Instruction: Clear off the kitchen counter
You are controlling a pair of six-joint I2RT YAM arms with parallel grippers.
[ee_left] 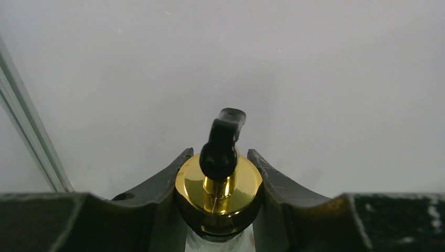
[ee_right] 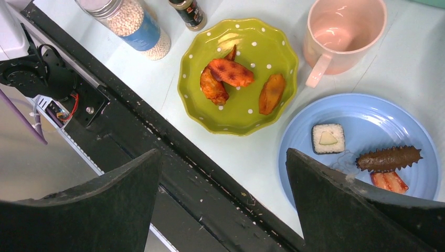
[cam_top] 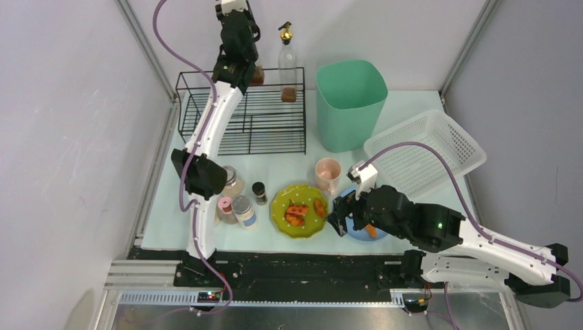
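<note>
Left arm [cam_top: 210, 130] stretched over the wire rack [cam_top: 275, 130], left jaws gripping a gold-capped bottle [ee_left: 219, 191]; right jaws gaped above blue plate [ee_right: 378, 118].

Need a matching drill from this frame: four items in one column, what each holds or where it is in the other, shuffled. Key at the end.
Column 1
1. green dotted plate
2. blue plate
3. pink mug
4. gold-capped bottle

Column 2
A. clamped in the left jaws
B. sushi piece on it
C. upright, nothing inside
D. orange-brown fried pieces on it

Pairs: 1-D, 2-B, 3-C, 4-A
</note>
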